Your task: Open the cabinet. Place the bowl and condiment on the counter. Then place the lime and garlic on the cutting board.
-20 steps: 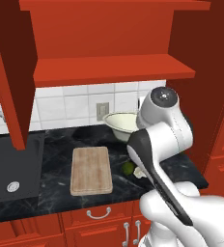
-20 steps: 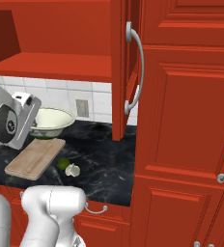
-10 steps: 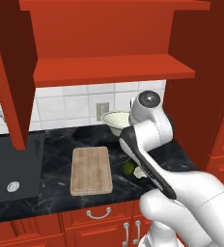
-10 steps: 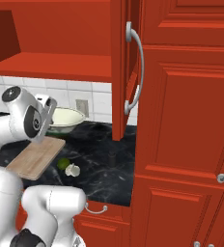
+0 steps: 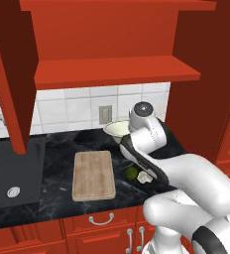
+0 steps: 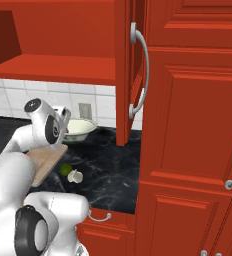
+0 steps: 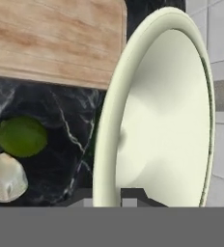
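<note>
Left base view: we find the red wooden wall cabinet (image 5: 112, 69) open. The cream-white bowl (image 5: 117, 129) is held just above the black marble table (image 5: 57, 149) by the far tiled wall. The light wooden cutting board (image 5: 92, 174) lies bare, with the small green lime (image 5: 131, 172) and white garlic bulb (image 5: 144, 177) just right of it.

Right base view: lime (image 6: 64, 169) and garlic (image 6: 75, 176) touch.

Hand view: the pincer (image 7: 120, 197) straddles the bowl rim (image 7: 109, 125) and grips it.

Cream bowl (image 5: 116, 128) held over black counter (image 5: 57, 144); lime (image 5: 131, 173) and garlic (image 5: 144, 177) beside empty cutting board (image 5: 92, 174).
</note>
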Motion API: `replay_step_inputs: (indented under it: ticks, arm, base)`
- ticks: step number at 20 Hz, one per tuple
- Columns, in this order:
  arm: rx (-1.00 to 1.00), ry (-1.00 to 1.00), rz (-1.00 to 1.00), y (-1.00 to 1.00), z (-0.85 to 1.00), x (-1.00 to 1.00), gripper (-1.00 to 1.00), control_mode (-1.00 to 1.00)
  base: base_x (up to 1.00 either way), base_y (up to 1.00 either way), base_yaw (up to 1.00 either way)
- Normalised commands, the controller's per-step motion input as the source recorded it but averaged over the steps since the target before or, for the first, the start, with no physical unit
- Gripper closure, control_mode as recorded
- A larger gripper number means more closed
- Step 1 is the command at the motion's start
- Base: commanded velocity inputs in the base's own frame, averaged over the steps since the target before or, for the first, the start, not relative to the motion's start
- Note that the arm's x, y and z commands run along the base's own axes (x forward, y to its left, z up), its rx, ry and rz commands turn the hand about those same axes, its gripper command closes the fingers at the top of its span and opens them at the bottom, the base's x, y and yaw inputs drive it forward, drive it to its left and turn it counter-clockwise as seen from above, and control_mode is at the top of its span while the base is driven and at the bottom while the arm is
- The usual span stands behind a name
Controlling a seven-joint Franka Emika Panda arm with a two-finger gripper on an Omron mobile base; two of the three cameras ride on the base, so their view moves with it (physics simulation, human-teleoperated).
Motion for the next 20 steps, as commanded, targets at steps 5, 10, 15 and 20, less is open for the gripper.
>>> replay_step_inputs:
  ticks: [5, 10, 15, 20]
  arm:
    - [-0.01, 0.1, 0.04, -0.2, -0.46, 0.62, 1.0, -1.0]
    - [-0.01, 0.08, 0.02, -0.18, -0.31, 0.67, 1.0, -1.0]
    - [-0.02, 0.04, 0.0, -0.18, -0.34, 0.58, 1.0, -1.0]
    - [-0.03, 0.0, 0.0, -0.16, -0.53, 0.38, 1.0, -1.0]
  base:
    - [0.0, 0.0, 0.0]
    - [0.0, 0.0, 0.0]
    - [0.0, 0.0, 0.0]
    - [0.0, 0.0, 0.0]
